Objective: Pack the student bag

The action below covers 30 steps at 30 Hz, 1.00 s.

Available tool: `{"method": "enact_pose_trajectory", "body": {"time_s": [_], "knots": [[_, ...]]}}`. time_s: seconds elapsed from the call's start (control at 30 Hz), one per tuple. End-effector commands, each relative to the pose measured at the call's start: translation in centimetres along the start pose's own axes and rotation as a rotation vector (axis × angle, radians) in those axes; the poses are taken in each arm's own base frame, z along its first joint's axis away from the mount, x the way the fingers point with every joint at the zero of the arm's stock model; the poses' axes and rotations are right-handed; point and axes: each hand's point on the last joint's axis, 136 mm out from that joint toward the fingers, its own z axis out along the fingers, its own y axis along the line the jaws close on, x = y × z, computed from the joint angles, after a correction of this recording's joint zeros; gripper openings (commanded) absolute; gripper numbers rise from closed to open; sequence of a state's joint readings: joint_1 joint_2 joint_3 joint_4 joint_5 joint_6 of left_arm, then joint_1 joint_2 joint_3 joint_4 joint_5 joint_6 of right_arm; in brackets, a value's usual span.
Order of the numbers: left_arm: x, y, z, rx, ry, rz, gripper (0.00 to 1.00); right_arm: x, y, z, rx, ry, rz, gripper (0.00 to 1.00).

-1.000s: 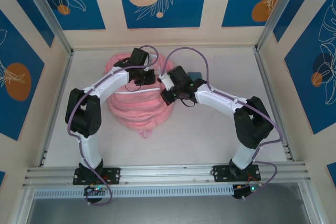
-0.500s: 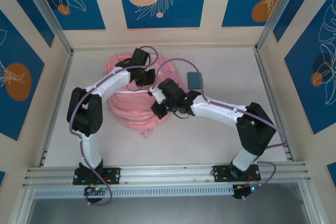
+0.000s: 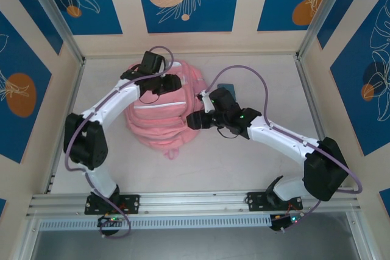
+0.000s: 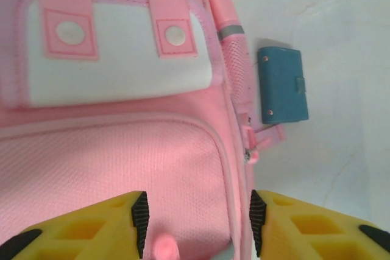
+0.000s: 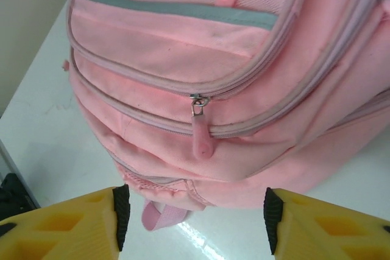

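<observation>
right end effector [image 5: 195, 214] spread, empty, facing student bag [image 3: 155, 123] just ahead; left end effector [image 4: 198, 223] hovering spread over its far end.

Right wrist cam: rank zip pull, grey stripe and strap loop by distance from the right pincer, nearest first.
1. Strap loop: at the student bag's bottom edge, just ahead of the open right pincer, left of centre.
2. Zip pull: mid-bag, centre.
3. Grey stripe: across the top pocket, farthest.
</observation>
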<state>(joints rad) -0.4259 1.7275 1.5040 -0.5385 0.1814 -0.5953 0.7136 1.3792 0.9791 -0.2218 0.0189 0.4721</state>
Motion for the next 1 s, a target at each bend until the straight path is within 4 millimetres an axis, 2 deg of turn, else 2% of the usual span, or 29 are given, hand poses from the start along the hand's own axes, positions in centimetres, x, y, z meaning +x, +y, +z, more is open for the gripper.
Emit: {"method": "enact_pose_trajectory", "body": {"time_s": [0.0, 0.23, 0.37, 0.47, 0.67, 0.73, 0.97], "knots": [[1.4, 0.7, -2.6, -0.053, -0.022, 0.022, 0.52, -0.4, -1.8, -0.6, 0.044, -0.012, 0.153, 0.66], [7.0, 1.4, -5.0, -0.145, -0.042, 0.031, 0.55, -1.8, -3.0, -1.3, 0.035, -0.034, 0.333, 0.72], [10.0, 0.4, -5.2, -0.158, -0.029, 0.052, 0.55, -1.8, -4.5, -1.6, 0.077, -0.036, 0.410, 0.80], [11.6, -0.2, -4.4, -0.165, -0.005, 0.071, 0.52, -1.6, -6.1, -1.8, 0.098, -0.033, 0.480, 0.82], [12.9, -1.4, -1.6, -0.153, 0.055, 0.084, 0.41, -1.0, -7.7, -1.6, 0.085, -0.023, 0.570, 0.82], [12.9, -1.6, -0.9, -0.166, 0.065, 0.092, 0.40, -0.8, -7.9, -1.6, 0.091, -0.021, 0.574, 0.82], [13.1, -1.3, 0.9, -0.200, 0.068, 0.075, 0.31, -0.1, -8.1, -1.0, 0.087, 0.003, 0.591, 0.82]]}}
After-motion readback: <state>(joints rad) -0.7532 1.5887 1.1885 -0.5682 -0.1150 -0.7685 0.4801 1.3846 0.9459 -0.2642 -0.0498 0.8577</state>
